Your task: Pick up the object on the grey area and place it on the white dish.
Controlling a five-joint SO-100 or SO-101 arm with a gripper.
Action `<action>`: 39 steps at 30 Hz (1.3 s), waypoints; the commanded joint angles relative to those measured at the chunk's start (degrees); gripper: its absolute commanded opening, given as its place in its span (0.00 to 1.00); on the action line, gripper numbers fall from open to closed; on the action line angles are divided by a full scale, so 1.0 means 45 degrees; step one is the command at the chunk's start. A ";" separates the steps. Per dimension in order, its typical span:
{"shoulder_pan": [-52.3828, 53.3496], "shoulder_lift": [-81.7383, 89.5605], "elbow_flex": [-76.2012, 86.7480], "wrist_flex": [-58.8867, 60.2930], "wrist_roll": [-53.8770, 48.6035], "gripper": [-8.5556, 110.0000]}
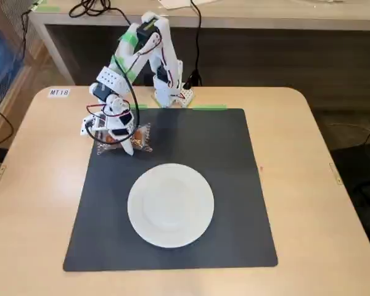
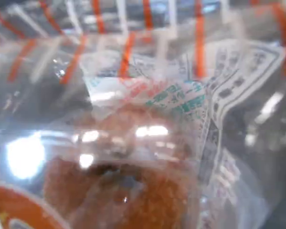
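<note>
Dark grey and matte, the mat (image 1: 172,191) covers the middle of the light wooden table (image 1: 37,185) in the fixed view. My arm (image 1: 142,55) reaches down from its base at the mat's far edge toward the mat's far left corner, and my gripper (image 1: 116,140) sits low there, right over the wrapped pastry (image 1: 142,140). The pastry lies just inside that corner, with its crinkly clear wrapper spreading out past my fingers on both sides. My fingers are down around its brown middle, but from this angle I cannot tell whether they are pressed shut on it or only standing at its sides. The white dish (image 1: 171,205) rests on the mat nearer the near edge, roughly midway between the left and right edges, bare, and apart from the pastry. A small white label (image 1: 58,92) is stuck near the table's far left corner, and strips of green tape (image 1: 209,107) lie along the mat's far edge.

Through the wrist view, the pastry (image 2: 119,191) fills nearly everything, blurred and very close: brown crumb low in the picture, glossy plastic with orange stripes above, and a panel of small print to the right. Bright glare spots sit on the wrapper. None of my fingertips can be made out here.
</note>
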 commanded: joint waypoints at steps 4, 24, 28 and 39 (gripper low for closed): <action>0.0781 0.0430 0.0176 0.0078 0.0254 0.23; -0.2949 0.3242 -0.1543 -0.0840 0.3906 0.17; -0.4687 0.3262 -0.1875 -0.2422 0.5059 0.16; -0.8320 0.0234 -0.4277 -0.4590 0.6523 0.17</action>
